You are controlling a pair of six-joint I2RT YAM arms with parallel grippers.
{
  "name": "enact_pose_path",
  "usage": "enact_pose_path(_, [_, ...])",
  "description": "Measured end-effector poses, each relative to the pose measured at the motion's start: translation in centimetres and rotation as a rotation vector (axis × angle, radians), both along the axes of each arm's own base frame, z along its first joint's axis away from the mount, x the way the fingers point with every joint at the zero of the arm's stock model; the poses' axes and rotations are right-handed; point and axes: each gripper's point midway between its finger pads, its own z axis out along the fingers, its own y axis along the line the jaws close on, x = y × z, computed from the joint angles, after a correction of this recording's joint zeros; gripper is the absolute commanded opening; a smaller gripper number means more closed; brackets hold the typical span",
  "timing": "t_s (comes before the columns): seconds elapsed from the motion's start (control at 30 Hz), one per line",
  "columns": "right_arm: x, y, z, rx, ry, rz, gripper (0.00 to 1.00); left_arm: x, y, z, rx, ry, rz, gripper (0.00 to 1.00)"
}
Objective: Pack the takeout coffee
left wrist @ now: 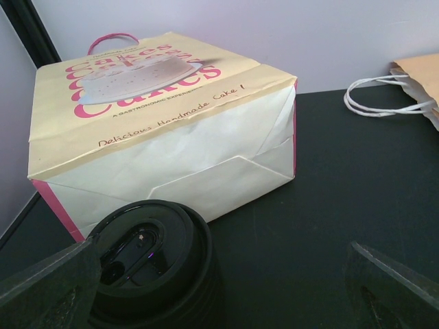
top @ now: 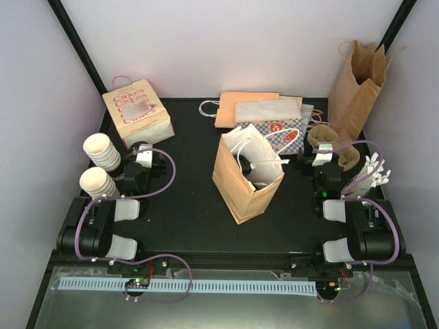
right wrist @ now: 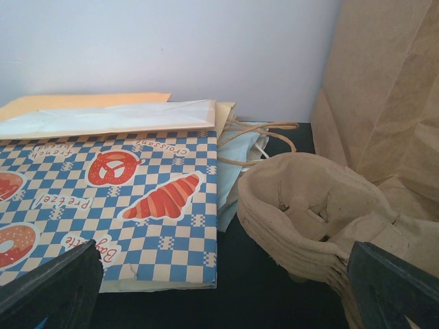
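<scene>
Black table (top: 185,219): two cup stacks (top: 97,147), one cake bag (top: 137,110), left hand (left wrist: 219,284) and right hand (right wrist: 219,291) both released.

Kraft bag (top: 236,185) stands open at table centre. Pink-print cake bag (top: 137,113) lies at 10 o'clock, two stacks of lidless cream cups (top: 101,152) at 9. Flat paper bags (top: 257,110), including a blue-checked bakery one (top: 278,129), at 12; tall brown bag (top: 357,86) at 2, stacked pulp cup carriers (top: 328,136) at its 7.
</scene>
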Motion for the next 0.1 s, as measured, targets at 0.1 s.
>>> enact_pose_path(0.1, [0.0,0.0,-0.01,0.0,0.0,0.0,1.0,0.0,0.0,0.0,0.0,0.0,0.0,0.99])
